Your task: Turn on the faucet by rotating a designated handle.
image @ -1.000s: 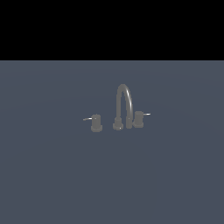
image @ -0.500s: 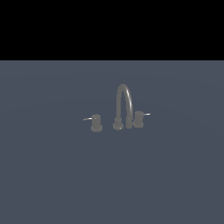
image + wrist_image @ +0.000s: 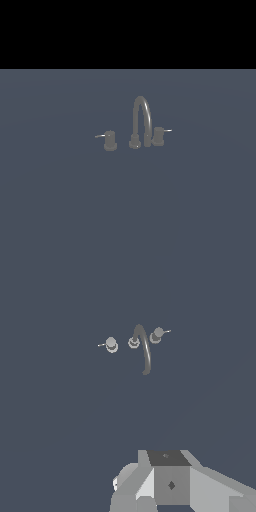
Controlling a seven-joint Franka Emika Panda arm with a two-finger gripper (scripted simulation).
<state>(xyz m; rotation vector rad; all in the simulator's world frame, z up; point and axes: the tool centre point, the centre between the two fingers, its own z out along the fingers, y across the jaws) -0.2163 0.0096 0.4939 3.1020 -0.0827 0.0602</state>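
The faucet [image 3: 140, 121] is a small dull-grey set with a tall arched spout, standing on the flat grey-blue floor. The handle [image 3: 159, 135] is the stubby knob on the exterior view's right, with a thin bright lever pointing outward. The twin knob [image 3: 110, 141], with a flared base and duller lever, stands on the left. The wrist view shows the faucet [image 3: 144, 351] from above, with the handle [image 3: 158, 334] and the twin knob [image 3: 111, 345]. My gripper [image 3: 170, 483] shows at the bottom of the wrist view, far from the faucet. Its fingers are in view. The arm is out of the exterior view.
The floor [image 3: 65, 200] is a plain grey-blue surface around the faucet. A black band fills the upper part of the exterior view.
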